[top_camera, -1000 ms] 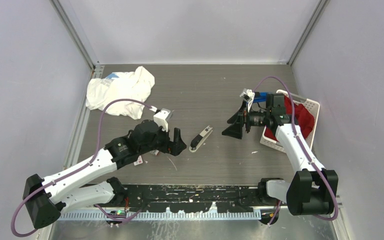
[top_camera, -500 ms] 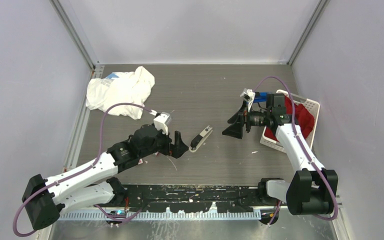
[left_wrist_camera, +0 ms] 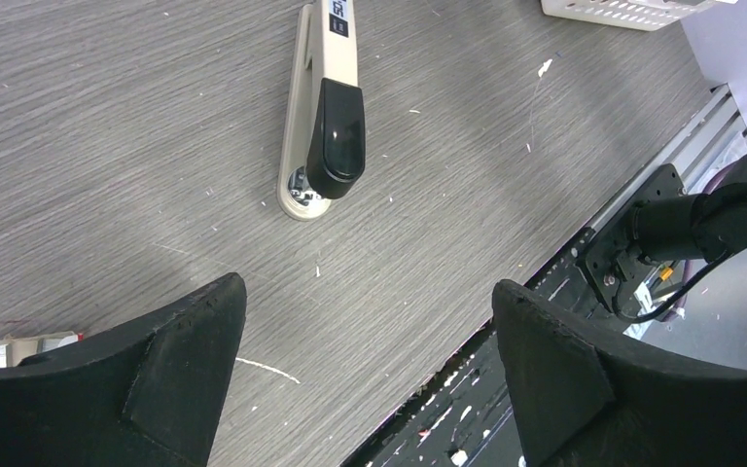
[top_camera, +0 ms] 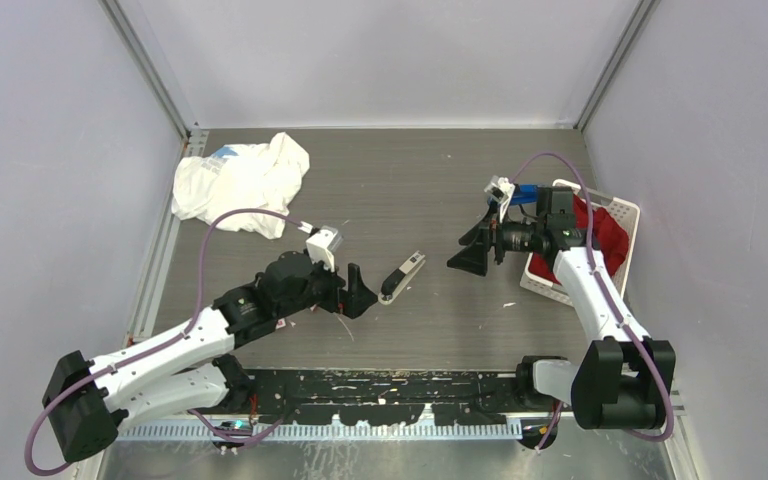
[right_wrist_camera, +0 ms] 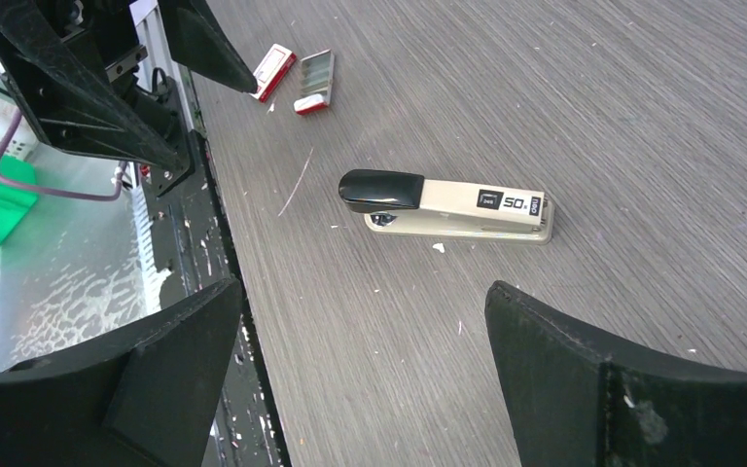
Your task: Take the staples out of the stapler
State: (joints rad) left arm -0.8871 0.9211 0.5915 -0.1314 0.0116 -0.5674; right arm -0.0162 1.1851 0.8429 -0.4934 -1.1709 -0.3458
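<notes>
Tabletop [top_camera: 410, 180]: stapler [top_camera: 401, 276] between left fingers [left_wrist_camera: 175, 370] and right fingers [right_wrist_camera: 156, 379], both splayed; staples [right_wrist_camera: 316, 70] seemingly leftward.

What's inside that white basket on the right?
A crumpled red cloth fills much of the white basket. The right arm crosses part of it, hiding whatever lies beneath the arm or the cloth.

Top external: set high above the near edge, with the whole desk [top_camera: 410, 180] covered.
Left wrist: aimed down, held close.
Right wrist: aimed leftward, held farther off.
Shared: the stapler [top_camera: 402, 277] is seen in all.
</notes>
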